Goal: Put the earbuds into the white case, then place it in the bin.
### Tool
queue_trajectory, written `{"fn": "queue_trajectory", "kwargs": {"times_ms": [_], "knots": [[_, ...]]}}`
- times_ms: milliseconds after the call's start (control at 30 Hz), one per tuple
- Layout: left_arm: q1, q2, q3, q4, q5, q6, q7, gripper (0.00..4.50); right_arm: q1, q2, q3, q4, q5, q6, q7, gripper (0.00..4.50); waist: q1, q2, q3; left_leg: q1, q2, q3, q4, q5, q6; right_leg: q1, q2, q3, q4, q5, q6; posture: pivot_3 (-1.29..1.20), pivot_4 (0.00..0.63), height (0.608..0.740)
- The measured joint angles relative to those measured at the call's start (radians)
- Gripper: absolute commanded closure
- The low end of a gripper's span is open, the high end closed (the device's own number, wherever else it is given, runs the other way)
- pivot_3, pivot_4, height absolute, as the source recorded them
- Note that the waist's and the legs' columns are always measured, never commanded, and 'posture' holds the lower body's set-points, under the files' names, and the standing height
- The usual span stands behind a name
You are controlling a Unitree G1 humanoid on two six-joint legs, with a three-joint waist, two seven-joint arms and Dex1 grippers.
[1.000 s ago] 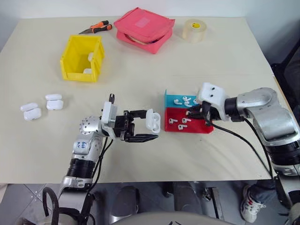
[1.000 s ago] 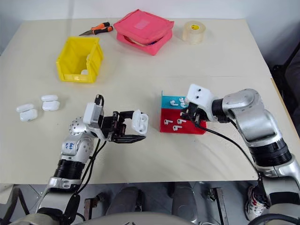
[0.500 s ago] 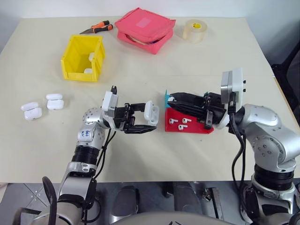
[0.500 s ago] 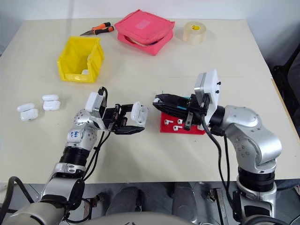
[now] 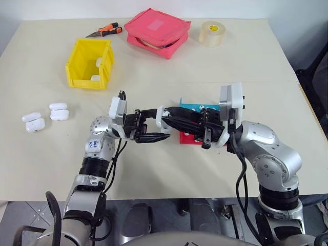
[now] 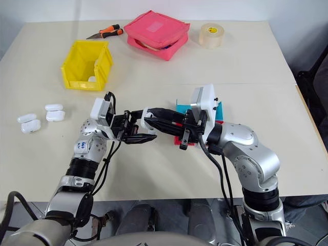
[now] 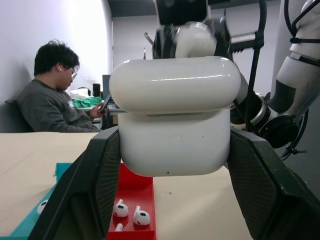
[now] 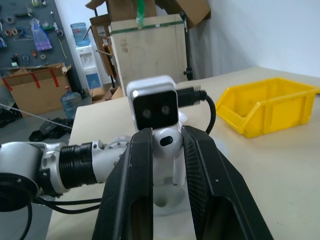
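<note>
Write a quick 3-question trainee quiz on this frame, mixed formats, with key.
1. True or false: the left gripper is shut on the white case.
2. Multiple choice: what does the right gripper hold between its fingers? A) a roll of tape B) an earbud C) pliers
3. Short answer: which trays sit on the table behind the two grippers, and what lies in the red one?

Key
1. True; the case sits clamped between the two black fingers, its lid up.
2. B; the earbud is pinched stem-down, just in front of the case.
3. A red tray and a blue tray; loose earbuds lie in the red one.
</note>
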Motion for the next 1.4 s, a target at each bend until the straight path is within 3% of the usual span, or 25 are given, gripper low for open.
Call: {"fn": "queue_trajectory", "kwargs": {"times_ms": [567,900,1267,1400], "knots": [[0.068,0.02,-0.041,-0.075,-0.057,0.001,0.0,1.71,0.044,0.005,0.061,0.058,-0.054,-0.133,0.019,4.0,-0.014,0.0,0.0,0.0,0.0,0.0,0.0,0.0,0.0,0.0,0.0,0.0,0.0,0.0,0.0,0.0,0.15,0.74],[0.078,0.015,-0.051,-0.075,-0.038,-0.011,0.0,1.71,0.102,-0.078,0.066,0.012,-0.076,-0.158,0.011,4.0,-0.012,0.0,0.0,0.0,0.0,0.0,-0.001,0.0,0.0,0.0,0.0,0.0,0.0,0.0,0.0,0.0,0.15,0.74],[0.073,0.004,-0.044,-0.067,-0.031,-0.045,0.0,1.71,0.038,-0.142,0.084,0.018,-0.08,-0.153,0.029,4.0,-0.013,0.0,0.0,0.0,0.0,0.0,-0.001,0.0,0.0,0.0,0.0,0.001,0.0,0.0,0.0,0.0,0.15,0.74],[0.063,0.002,-0.035,-0.048,-0.03,-0.058,0.0,1.71,0.011,-0.15,0.089,0.042,-0.091,-0.145,0.032,2.71,-0.011,0.0,0.0,0.0,0.0,0.0,-0.001,0.0,0.0,0.0,0.0,0.0,0.0,0.0,0.0,0.0,0.15,0.74]]}}
